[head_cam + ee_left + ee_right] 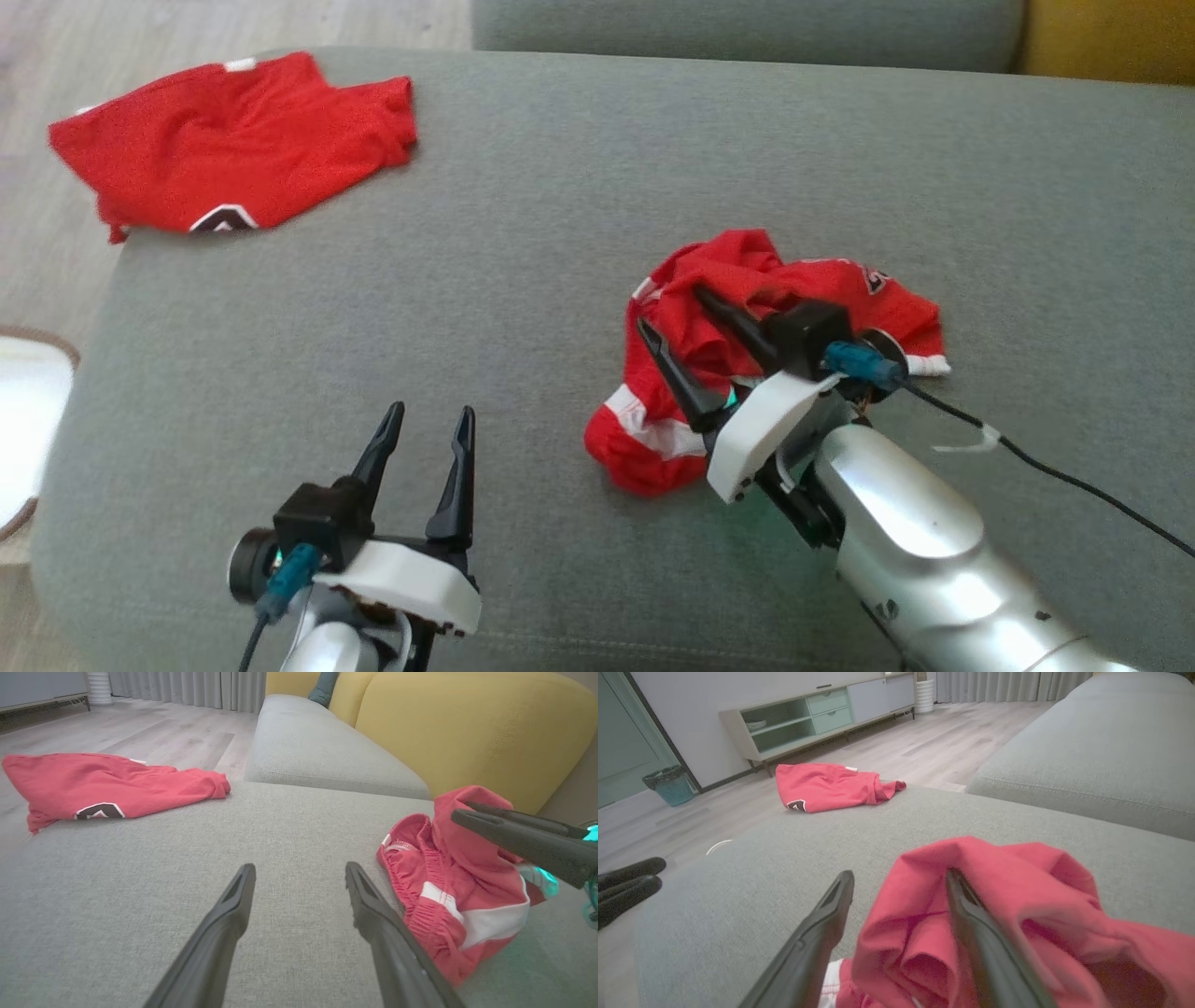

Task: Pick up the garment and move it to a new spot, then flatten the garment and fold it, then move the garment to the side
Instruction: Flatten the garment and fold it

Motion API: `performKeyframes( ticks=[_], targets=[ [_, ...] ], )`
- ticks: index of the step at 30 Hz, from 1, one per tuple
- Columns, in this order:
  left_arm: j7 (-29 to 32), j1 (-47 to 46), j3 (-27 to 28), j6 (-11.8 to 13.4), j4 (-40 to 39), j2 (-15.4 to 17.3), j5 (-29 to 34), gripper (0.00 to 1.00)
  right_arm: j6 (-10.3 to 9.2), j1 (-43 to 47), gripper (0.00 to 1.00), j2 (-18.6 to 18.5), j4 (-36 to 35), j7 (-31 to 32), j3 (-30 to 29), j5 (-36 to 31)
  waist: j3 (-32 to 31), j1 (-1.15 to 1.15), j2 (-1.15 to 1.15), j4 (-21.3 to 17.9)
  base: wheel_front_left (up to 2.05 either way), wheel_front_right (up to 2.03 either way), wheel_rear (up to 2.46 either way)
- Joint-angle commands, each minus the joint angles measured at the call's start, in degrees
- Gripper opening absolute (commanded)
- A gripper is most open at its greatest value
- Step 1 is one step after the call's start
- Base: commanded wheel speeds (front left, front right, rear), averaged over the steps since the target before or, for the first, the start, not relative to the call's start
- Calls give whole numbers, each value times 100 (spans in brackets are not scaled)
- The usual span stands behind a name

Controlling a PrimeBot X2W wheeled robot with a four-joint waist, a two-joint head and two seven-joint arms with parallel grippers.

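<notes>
Your R claw (pixel 672 313) apart over crumpled red garment (pixel 738 266) on sofa (pixel 523 299), L claw (pixel 431 411) apart too, 2nd red cloth (pixel 224 140) at far corner

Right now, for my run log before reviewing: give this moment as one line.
crumpled garment: on grey cushion, unflattened | right gripper: open, amid its folds | left gripper: open, apart | second red garment: far-left corner
</notes>
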Motion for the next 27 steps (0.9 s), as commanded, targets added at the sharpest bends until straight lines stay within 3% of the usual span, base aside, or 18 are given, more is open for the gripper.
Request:
performKeyframes(
  ticks=[1,8,15,22,27],
  targets=[
    [-71,-158,226,14,-212,-8,13,100,-4,-152,100,129,-226,-120,5,47,-7,0,0,-96,0,0,0],
    [-71,-84,299,1,-237,-8,63,100,-4,288,100,-113,-562,-368,-858,-146,-121,0,0,-401,0,0,0],
    [-71,-64,321,-42,-245,-8,108,100,-4,1003,100,-350,-834,-131,-1733,-684,-123,0,0,-503,0,0,0],
    [-71,-128,310,-79,-234,-8,142,100,-4,1242,100,-227,-850,111,-1898,-1129,-25,0,0,-414,0,0,0],
    [-71,-181,318,-84,-219,-8,139,100,-4,1135,100,-131,-614,312,-1673,-1336,40,0,0,-273,0,0,0]
  ],
)
